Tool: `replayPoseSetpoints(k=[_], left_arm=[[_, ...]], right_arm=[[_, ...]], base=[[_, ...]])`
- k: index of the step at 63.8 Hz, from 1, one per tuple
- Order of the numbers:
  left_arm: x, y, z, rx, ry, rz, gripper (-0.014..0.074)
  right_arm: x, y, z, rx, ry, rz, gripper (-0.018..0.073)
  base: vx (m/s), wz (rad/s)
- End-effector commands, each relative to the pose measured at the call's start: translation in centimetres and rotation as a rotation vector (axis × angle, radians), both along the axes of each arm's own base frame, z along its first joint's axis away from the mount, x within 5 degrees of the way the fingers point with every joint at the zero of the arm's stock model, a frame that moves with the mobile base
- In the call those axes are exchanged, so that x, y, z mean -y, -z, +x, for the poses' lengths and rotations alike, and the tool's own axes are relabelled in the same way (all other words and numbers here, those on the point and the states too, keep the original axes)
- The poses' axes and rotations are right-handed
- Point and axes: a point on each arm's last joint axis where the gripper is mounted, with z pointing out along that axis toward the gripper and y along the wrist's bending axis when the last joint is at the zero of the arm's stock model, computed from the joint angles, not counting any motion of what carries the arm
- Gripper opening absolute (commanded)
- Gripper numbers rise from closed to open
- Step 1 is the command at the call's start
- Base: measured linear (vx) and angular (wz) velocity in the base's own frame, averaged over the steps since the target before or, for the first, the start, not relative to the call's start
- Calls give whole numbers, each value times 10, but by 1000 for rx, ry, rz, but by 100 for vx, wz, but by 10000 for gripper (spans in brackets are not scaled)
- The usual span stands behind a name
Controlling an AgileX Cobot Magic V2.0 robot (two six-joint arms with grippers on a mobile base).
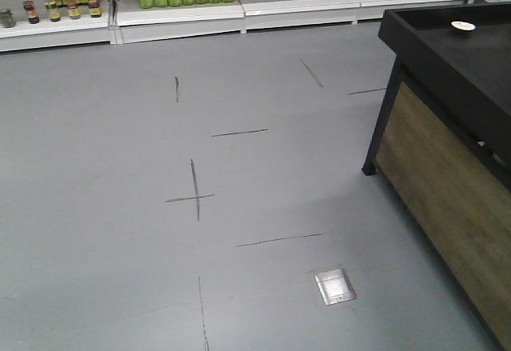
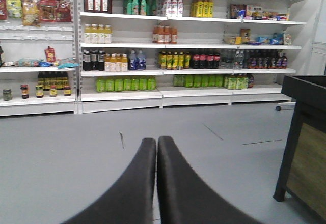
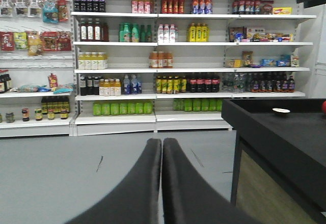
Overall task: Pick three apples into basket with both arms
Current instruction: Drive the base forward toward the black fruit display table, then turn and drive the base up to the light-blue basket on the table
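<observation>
The basket is out of view in every frame. A small red round shape (image 3: 323,106) peeks in at the far right edge on the black counter; I cannot tell whether it is one of the apples. My left gripper (image 2: 157,140) is shut, its black fingers pressed together with nothing between them, pointing over the grey floor toward the shelves. My right gripper (image 3: 161,141) is also shut and holds nothing; it is aimed at the shelves, with the counter off to its right. Neither arm appears in the front view.
A black-topped counter with a wooden side panel (image 1: 447,159) stands at the right, with a small white dish (image 1: 463,25) on it. Shelves of bottles and jars (image 1: 184,0) line the far wall. The grey floor has dark marks and a metal floor plate (image 1: 335,285).
</observation>
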Motion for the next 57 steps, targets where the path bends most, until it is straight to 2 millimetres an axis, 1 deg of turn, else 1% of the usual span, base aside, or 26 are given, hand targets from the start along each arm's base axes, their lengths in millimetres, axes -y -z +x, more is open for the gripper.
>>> replayPoseSetpoints(k=[1, 27, 57], left_arm=[[0, 0, 0, 62, 7, -12, -6], [0, 0, 0, 62, 7, -12, -6], [0, 0, 0, 62, 7, -12, -6]], right_arm=[[0, -2, -1, 66, -3, -6, -9], [0, -2, -1, 66, -3, -6, -9], [0, -2, -1, 66, -3, -6, -9]], base=[[8, -32], [11, -41], [14, -55]])
